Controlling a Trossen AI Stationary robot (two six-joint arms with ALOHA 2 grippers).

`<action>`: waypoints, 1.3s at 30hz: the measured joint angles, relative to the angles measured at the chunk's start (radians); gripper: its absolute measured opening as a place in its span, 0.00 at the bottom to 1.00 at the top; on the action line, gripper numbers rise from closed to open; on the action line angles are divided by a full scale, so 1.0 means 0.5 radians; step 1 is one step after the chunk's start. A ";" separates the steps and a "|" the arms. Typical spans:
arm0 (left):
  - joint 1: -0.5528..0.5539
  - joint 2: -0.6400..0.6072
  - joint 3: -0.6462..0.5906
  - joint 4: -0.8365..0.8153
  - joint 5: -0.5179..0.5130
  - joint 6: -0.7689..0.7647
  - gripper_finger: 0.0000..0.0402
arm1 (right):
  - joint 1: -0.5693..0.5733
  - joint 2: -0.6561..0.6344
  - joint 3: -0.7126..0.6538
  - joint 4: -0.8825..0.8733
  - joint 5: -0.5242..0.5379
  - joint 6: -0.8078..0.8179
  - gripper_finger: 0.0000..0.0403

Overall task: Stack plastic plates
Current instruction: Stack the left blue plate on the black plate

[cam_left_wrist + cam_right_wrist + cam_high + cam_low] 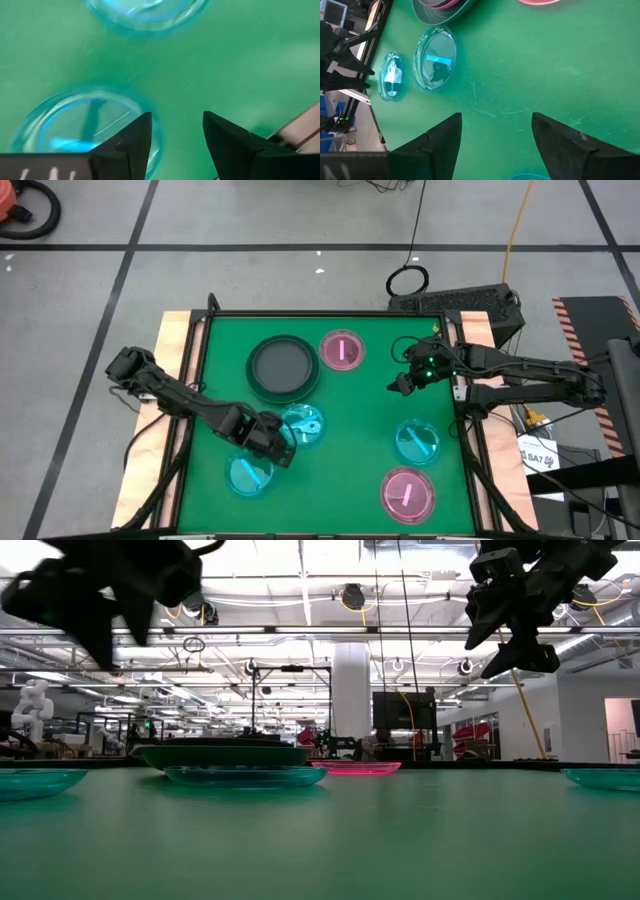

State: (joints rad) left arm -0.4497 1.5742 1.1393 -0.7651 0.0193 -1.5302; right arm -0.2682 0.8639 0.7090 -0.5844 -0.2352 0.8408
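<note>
Translucent cyan plates (303,423) (249,474) (417,441), thin-rimmed and flat on the green mat (350,410); likely to skid or tip if nudged rather than gripped at the edge. Probable risk near the left gripper (283,442): poised between two cyan plates, close to both, so easily knocking one while reaching for the other. Left gripper parted moderately, holding nothing, above the mat just beside a cyan plate (90,125). Right gripper (404,385) raised over mid-table, part open, empty, touching nothing. Elsewhere: dark grey plate (283,366) with pink showing inside it in the right wrist view, translucent pink plates (342,350) (407,493) well apart.
</note>
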 joint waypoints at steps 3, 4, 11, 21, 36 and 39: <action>-0.055 -0.013 0.000 -0.130 0.166 0.246 0.46 | 0.033 0.000 0.000 0.008 0.001 0.024 0.58; -0.067 -0.014 0.001 -0.167 0.220 0.327 0.46 | 0.044 0.000 0.000 0.007 0.001 0.032 0.58; -0.011 -0.169 -0.022 -0.644 0.328 0.827 0.46 | 0.130 0.000 0.000 0.009 0.002 0.081 0.58; 0.180 -0.809 -0.781 -0.088 0.470 0.647 0.46 | 0.230 0.000 0.000 0.014 0.005 0.073 0.58; 0.064 -0.582 -0.842 -0.047 0.336 0.667 0.46 | 0.276 0.000 0.000 0.043 0.169 0.073 0.58; 0.052 -0.512 -0.842 0.006 0.335 0.660 0.46 | 0.276 0.001 0.000 0.053 0.168 0.073 0.58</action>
State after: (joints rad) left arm -0.4236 1.3183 0.7185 -0.7621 0.1867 -1.2003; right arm -0.1303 0.8642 0.7090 -0.5580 -0.1513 0.8776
